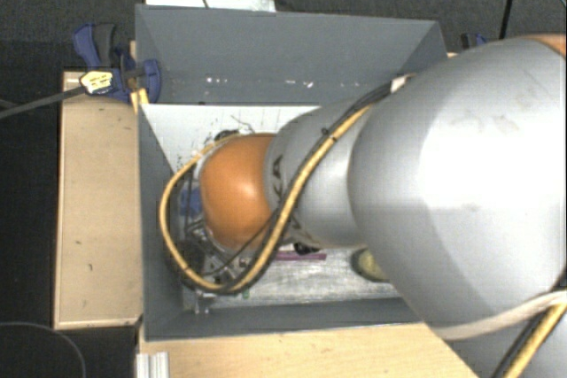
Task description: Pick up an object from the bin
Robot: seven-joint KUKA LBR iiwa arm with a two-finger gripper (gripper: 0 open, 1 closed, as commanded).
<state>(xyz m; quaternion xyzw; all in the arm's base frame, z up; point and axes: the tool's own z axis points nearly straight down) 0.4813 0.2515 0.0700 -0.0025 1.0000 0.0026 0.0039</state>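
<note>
The end effector [205, 270] was seen low in the grey metal bin [283, 49], just below-left of the orange dome-shaped wrist cover [232, 189], as a dark mechanism ringed by a yellow-and-black cable loop [168, 226]. How far open it was, and whether anything was gripped, could not be told, as it was masked by cover and cable. For the same reason no obj. could be identified as the one beneath it.

The nearest things were placed rel. to the orange cover:
- A small blue piece [189, 204] lay just beside its left edge and was mostly hidden.
- A thin purple strip-shaped item [301, 255] lay flat just below-right of it.
- A dull yellow rounded obj. [366, 264] sat further right, half hidden under the silver arm [461, 208].
- A tiny green bit [244, 292] lay below it.

Handling was judged, not seen. The purple strip was prob. light and thin, and poss. hard to get under on the bin floor, so a pinch across its narrow width was thought best. The yellow rounded obj. was considered likely to roll, so a centred grip across its widest part would be advised. Nothing was seen lifted, so the pick was judged not yet done.
</note>
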